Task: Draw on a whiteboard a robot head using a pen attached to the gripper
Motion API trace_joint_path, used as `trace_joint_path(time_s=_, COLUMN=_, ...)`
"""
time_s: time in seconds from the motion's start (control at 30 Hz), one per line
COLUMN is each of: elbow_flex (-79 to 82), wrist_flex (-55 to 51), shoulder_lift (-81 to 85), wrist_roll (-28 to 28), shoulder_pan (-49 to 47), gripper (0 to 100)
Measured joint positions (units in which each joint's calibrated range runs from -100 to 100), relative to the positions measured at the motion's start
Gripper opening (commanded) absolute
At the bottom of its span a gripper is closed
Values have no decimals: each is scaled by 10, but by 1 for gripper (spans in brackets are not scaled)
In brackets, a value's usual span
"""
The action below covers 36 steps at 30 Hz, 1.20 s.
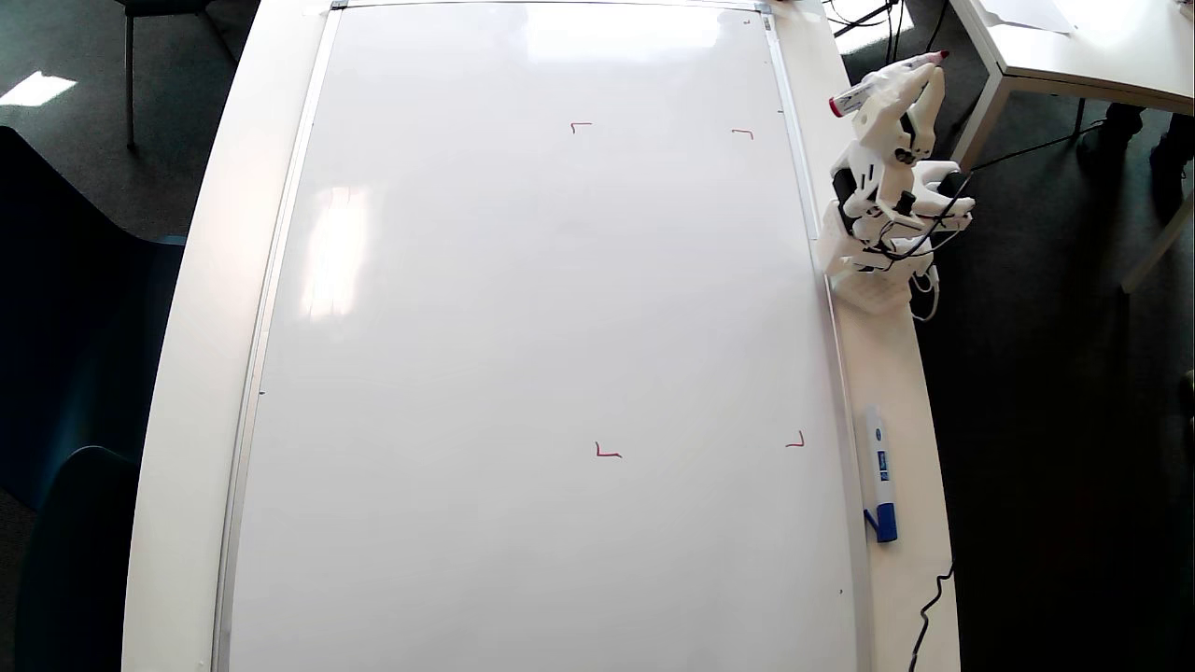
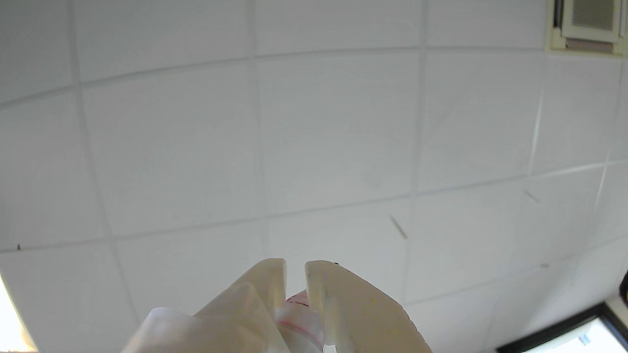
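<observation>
The whiteboard (image 1: 467, 327) lies flat and fills most of the overhead view. It bears only four small red corner marks, such as one at the lower middle (image 1: 607, 453); no robot head drawing shows on it. The arm is folded up beyond the board's right edge. My gripper (image 1: 918, 82) is shut and carries the pen (image 1: 864, 94), which is held off the board, its red tip pointing up and right. In the wrist view the gripper (image 2: 296, 268) points at the ceiling, with the pen (image 2: 297, 314) behind the jaws.
A white marker with a blue cap (image 1: 879, 481) lies on the table strip right of the board. The arm's base (image 1: 868, 280) stands on that strip, with black cables (image 1: 1018, 149) trailing right. Another table (image 1: 1074, 56) stands at the top right. A ceiling vent (image 2: 588, 22) shows in the wrist view.
</observation>
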<state>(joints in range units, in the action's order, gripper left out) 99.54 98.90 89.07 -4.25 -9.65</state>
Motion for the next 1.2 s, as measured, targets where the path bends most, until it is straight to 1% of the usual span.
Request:
trace_joint_path(time_s=0.63, elbow_flex=0, wrist_flex=-3, shoulder_lift=2, wrist_roll=0, shoulder_pan=0, gripper=1)
trace_joint_path(time_s=0.7, elbow_flex=0, wrist_flex=-40, shoulder_lift=2, wrist_roll=0, shoulder_pan=0, gripper=1)
trace_joint_path(time_s=0.9, elbow_flex=-7, wrist_flex=-90, shoulder_lift=2, wrist_roll=0, shoulder_pan=0, gripper=1)
trace_joint_path(time_s=1.2, elbow_flex=-101, wrist_flex=-206, shoulder_lift=-1, wrist_roll=3, shoulder_pan=0, gripper=1)
